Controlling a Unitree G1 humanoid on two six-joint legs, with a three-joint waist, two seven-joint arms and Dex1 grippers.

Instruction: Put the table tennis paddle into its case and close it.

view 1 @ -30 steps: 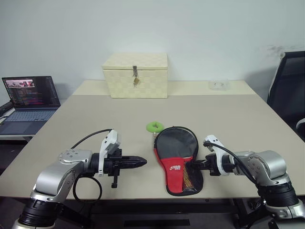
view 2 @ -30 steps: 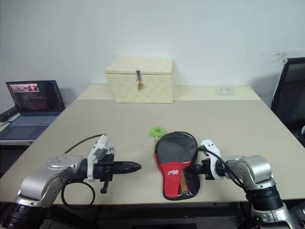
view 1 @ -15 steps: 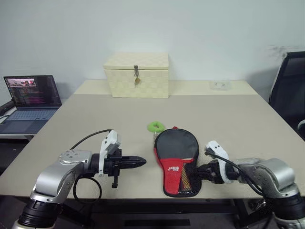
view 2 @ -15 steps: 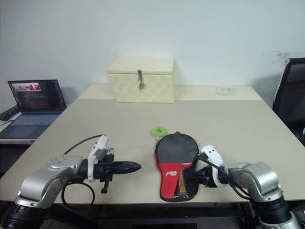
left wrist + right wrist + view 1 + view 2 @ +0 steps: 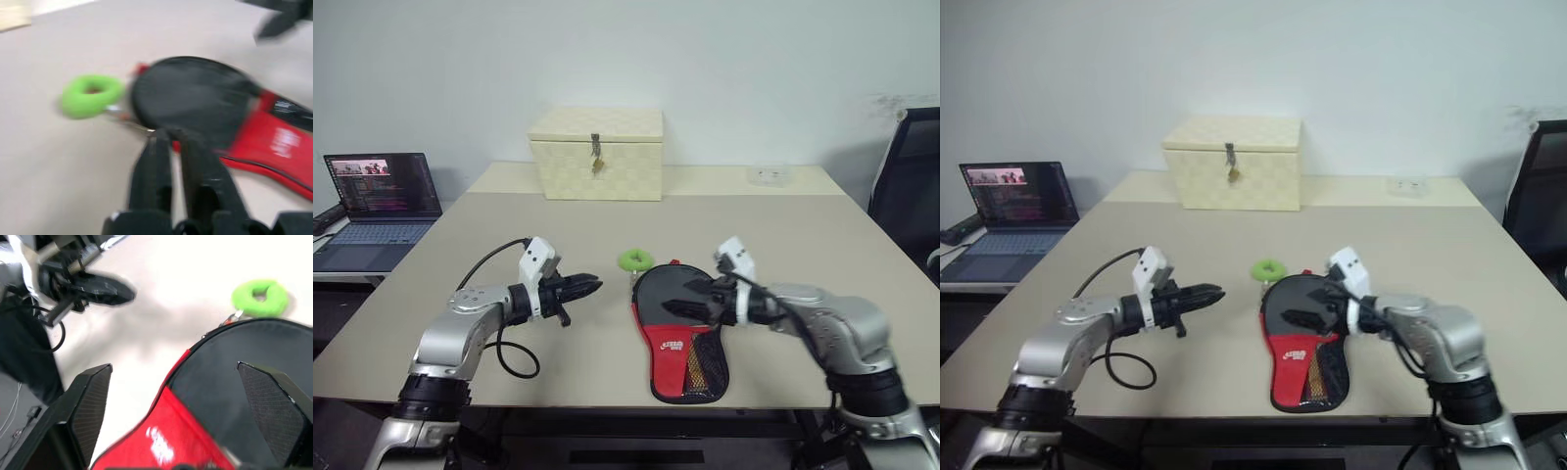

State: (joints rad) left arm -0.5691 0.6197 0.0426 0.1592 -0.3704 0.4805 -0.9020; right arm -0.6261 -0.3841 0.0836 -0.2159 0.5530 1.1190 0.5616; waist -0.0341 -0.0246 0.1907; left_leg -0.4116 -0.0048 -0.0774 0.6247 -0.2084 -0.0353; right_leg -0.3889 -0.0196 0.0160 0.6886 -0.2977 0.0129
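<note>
Right gripper (image 5: 690, 298) over case (image 5: 680, 323)

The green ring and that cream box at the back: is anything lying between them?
No. Between the green ring and the cream box there is only bare table, as the left eye view shows.

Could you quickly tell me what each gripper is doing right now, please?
Left gripper: slightly open, holding nothing.
Right gripper: wide open above the case, holding nothing.

A cream latched box (image 5: 596, 154), laptop (image 5: 374, 210) and green ring (image 5: 632, 259) share the table (image 5: 822, 245).
</note>
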